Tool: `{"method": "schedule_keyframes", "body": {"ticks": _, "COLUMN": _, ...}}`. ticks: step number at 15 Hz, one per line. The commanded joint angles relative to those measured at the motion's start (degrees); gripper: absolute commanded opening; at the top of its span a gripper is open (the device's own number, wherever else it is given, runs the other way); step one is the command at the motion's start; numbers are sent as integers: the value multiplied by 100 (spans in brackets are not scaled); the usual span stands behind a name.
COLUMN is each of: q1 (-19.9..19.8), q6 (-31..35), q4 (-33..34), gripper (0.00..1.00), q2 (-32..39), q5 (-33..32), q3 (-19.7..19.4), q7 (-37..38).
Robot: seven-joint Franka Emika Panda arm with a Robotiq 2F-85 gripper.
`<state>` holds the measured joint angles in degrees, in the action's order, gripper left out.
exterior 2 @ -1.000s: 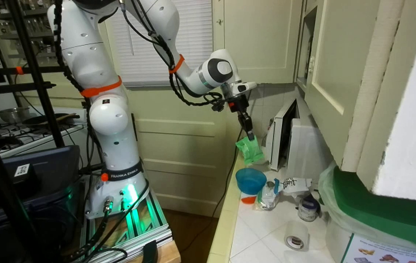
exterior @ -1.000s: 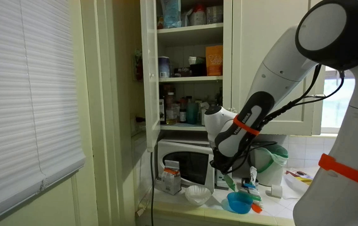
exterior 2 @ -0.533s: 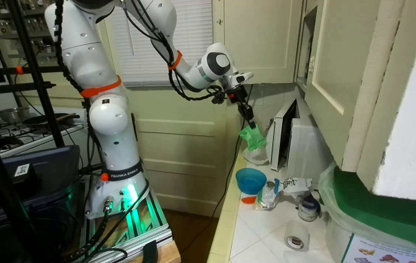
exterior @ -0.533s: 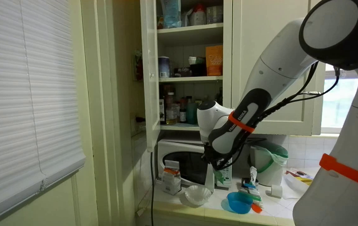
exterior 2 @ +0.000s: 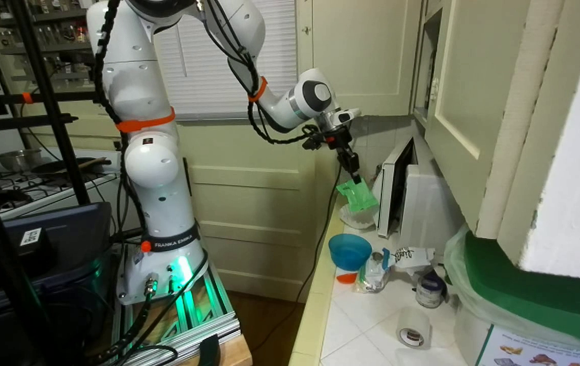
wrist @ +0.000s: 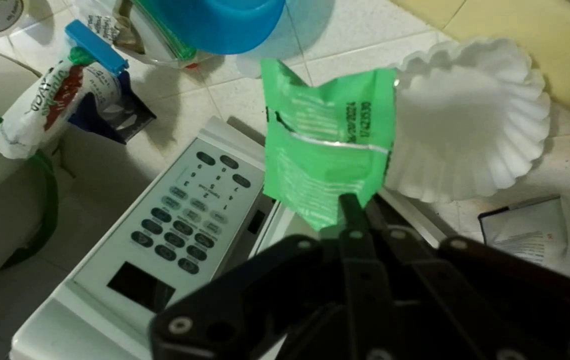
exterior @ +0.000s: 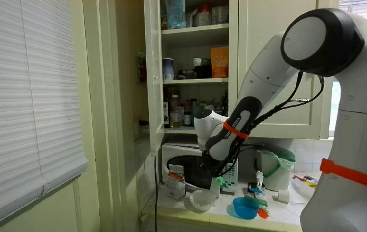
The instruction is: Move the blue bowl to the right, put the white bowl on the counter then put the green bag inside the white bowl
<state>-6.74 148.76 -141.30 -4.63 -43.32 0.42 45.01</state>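
Observation:
My gripper (wrist: 363, 204) is shut on one edge of the green bag (wrist: 329, 137), which hangs from the fingertips above the counter (exterior 2: 353, 325). In the wrist view the bag overlaps the near side of the white bowl (wrist: 470, 120), a shallow fluted dish resting on the counter. An exterior view puts the bag (exterior 2: 357, 196) higher than the white bowl (exterior 2: 355, 219) and in front of part of it; in another the bag (exterior: 222, 182) appears above and to the right of that bowl (exterior: 202, 200). The blue bowl (exterior: 246, 208) sits apart on the counter, right of the white one there.
A microwave (exterior: 190, 170) with its door ajar stands close behind the gripper and bag. A white and orange packet (exterior: 175, 185) is left of the white bowl. Beside the blue bowl lie clipped bags (exterior 2: 373, 274) and an orange piece (exterior 2: 346, 278). An open cupboard door (exterior: 154, 80) hangs above.
The gripper has carried the green bag leftward in an exterior view, from above the blue bowl toward the white bowl, ending at about the same height. Both bowls have stayed put.

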Motion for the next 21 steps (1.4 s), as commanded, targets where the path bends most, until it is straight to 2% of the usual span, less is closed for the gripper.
{"method": "schedule_keyframes", "body": {"ticks": 1, "q1": 165, "q6": -7, "q4": 142, "gripper": 0, "q2": 369, "q5": 123, "q3": -23, "q7": -101}}
{"method": "schedule_keyframes", "body": {"ticks": 4, "q1": 273, "q6": 14, "q4": 121, "gripper": 0, "q2": 436, "q5": 270, "q3": -52, "q7": -128}}
{"method": "schedule_keyframes", "body": {"ticks": 12, "q1": 306, "q6": 114, "q4": 322, "gripper": 0, "q2": 500, "q5": 160, "q3": -102, "q7": 61}}
{"method": "schedule_keyframes", "body": {"ticks": 21, "q1": 434, "q6": 120, "q4": 923, "gripper": 0, "q2": 1282, "q5": 169, "q3": -214, "q7": 67}}
